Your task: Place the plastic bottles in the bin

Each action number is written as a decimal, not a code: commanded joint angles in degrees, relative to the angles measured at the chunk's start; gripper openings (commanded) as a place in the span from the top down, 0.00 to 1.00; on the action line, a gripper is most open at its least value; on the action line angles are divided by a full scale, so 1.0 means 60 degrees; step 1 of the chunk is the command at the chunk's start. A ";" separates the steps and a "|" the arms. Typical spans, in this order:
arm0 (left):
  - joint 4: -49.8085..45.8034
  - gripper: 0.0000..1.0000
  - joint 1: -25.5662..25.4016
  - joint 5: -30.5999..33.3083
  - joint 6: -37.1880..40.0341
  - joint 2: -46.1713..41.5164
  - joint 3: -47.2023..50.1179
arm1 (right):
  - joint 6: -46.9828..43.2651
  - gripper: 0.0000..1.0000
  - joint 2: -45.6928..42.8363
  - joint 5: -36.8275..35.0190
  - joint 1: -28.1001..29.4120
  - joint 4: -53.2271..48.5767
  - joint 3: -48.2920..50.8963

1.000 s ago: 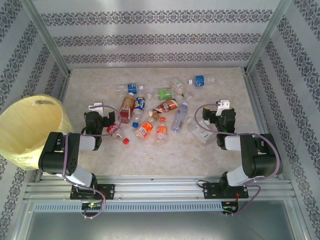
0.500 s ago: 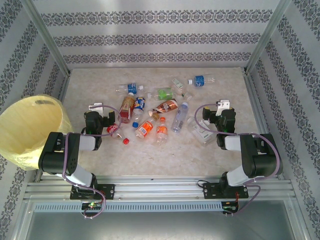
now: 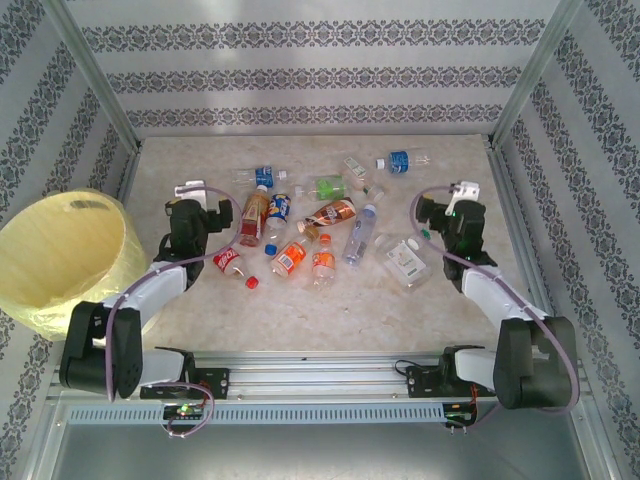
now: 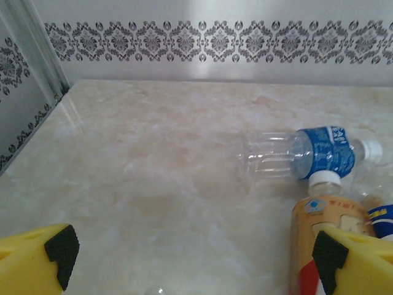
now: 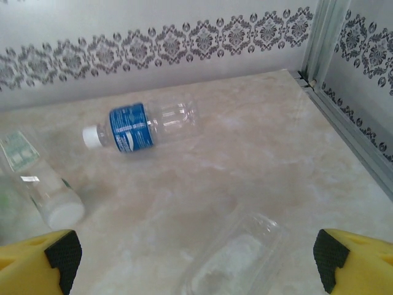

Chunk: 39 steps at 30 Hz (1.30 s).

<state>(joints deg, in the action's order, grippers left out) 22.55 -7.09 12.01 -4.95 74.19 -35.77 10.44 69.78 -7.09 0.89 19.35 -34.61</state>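
Plastic bottles lie on their sides, scattered over the middle of the table; one red-capped bottle lies at the near edge of the pile; bin stands off the table's left edge, well apart from the bottles; left gripper is at the left side of the pile, jaws spread wide, nothing between them; ahead of it a blue-label bottle lies sideways, white cap to the right; tan-label bottle lies just beside the right fingertip, contact unclear; right gripper is at the right side of the pile, jaws spread wide, gripping nothing; clear bottle lies low between the fingertips; far blue-label bottle lies near the back wall, white cap pointing left; white-capped bottle lies at the left.
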 commanded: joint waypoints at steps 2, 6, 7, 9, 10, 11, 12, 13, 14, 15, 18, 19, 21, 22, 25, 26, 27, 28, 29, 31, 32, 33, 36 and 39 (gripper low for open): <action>-0.2496 0.01 -0.0591 0.0779 -0.1499 0.0117 -0.1029 | 0.2153 0.02 0.0061 0.0296 0.0111 -0.3473 -0.1164; -0.3956 0.01 -0.1385 0.0716 -0.3066 0.0406 -0.1911 | 0.3164 0.02 0.0420 0.1038 0.0405 -0.5446 -0.1896; -0.4199 0.01 -0.1558 0.0439 -0.3455 0.0437 -0.2062 | 0.3393 0.02 0.0514 0.0775 0.0599 -0.6211 -0.2163; -0.4653 0.01 -0.1815 -0.0022 -0.4203 0.0473 -0.2314 | 0.3440 0.02 0.0622 0.0528 0.0918 -0.7520 -0.2605; -0.4789 0.01 -0.1863 -0.0359 -0.4536 0.0480 -0.2369 | 0.3077 0.02 0.0631 0.0752 0.1090 -0.7864 -0.2679; -0.4907 0.01 -0.1889 -0.0648 -0.4851 0.0481 -0.2397 | 0.2549 0.02 0.0602 0.1014 0.1275 -0.8035 -0.2656; -0.5020 0.01 -0.1887 -0.0770 -0.5123 0.0468 -0.2391 | 0.2130 0.02 0.0588 0.1049 0.1436 -0.8154 -0.2594; -0.5079 0.01 -0.1879 -0.0933 -0.5310 0.0446 -0.2363 | 0.1717 0.02 0.0598 0.1062 0.1573 -0.8342 -0.2538; -0.5056 0.01 -0.1873 -0.1148 -0.5355 0.0418 -0.2308 | 0.1394 0.02 0.0675 0.1148 0.1635 -0.8557 -0.2530; -0.5026 0.01 -0.1870 -0.1346 -0.5342 0.0377 -0.2265 | 0.1142 0.02 0.0767 0.1168 0.1642 -0.8762 -0.2556; -0.5127 0.01 -0.1868 -0.1620 -0.5353 0.0191 -0.2145 | 0.0247 0.02 0.1138 0.1284 0.1668 -0.9262 -0.2762; -0.5163 0.01 -0.1871 -0.1633 -0.5371 0.0098 -0.2076 | -0.0273 0.02 0.1246 0.1620 0.1673 -0.9356 -0.2839; -0.5216 0.01 -0.1872 -0.1643 -0.5398 -0.0111 -0.1963 | -0.1207 0.02 0.1477 0.1924 0.1696 -0.9746 -0.3059; -0.5237 0.01 -0.1867 -0.1621 -0.5431 -0.0222 -0.1918 | -0.1637 0.02 0.1562 0.1983 0.1713 -0.9896 -0.3161; -0.5274 0.01 -0.1873 -0.1592 -0.5642 -0.0488 -0.1663 | -0.2779 0.02 0.1585 0.2521 0.1626 -0.9828 -0.3016; -0.5323 0.01 -0.1867 -0.1570 -0.5730 -0.0581 -0.1588 | -0.3099 0.02 0.1568 0.2657 0.1587 -0.9769 -0.2932; -0.5371 0.01 -0.1865 -0.1550 -0.5809 -0.0636 -0.1546 | -0.3319 0.02 0.1540 0.2636 0.1557 -0.9725 -0.2873; -0.5459 0.01 -0.1865 -0.1548 -0.5888 -0.0705 -0.1514 | -0.3554 0.02 0.1539 0.2618 0.1481 -0.9766 -0.2847; -0.5520 0.01 -0.1877 -0.1548 -0.5912 -0.0746 -0.1515 | -0.3737 0.02 0.1547 0.2505 0.1425 -0.9801 -0.2830; -0.5574 0.01 -0.1867 -0.1575 -0.5914 -0.0782 -0.1563 | -0.3982 0.02 0.1604 0.2383 0.1339 -0.9920 -0.2841; -0.5600 0.01 -0.1865 -0.1582 -0.5885 -0.0791 -0.1609 | -0.4059 0.02 0.1638 0.2359 0.1321 -0.9934 -0.2845; -0.5630 0.01 -0.1866 -0.1577 -0.5857 -0.0758 -0.1655 | -0.4068 0.02 0.1681 0.2303 0.1311 -0.9900 -0.2825; -0.5635 0.01 -0.1868 -0.1588 -0.5811 -0.0691 -0.1761 | -0.4175 0.02 0.1932 0.2073 0.1324 -0.9970 -0.2772; -0.5644 0.01 -0.1875 -0.1592 -0.5788 -0.0563 -0.1802 | -0.4215 0.02 0.2139 0.2277 0.1404 -1.0037 -0.2772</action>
<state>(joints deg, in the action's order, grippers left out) -9.72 -18.17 2.96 -39.31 70.52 -45.54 -12.53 81.60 6.33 9.15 -39.05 -51.64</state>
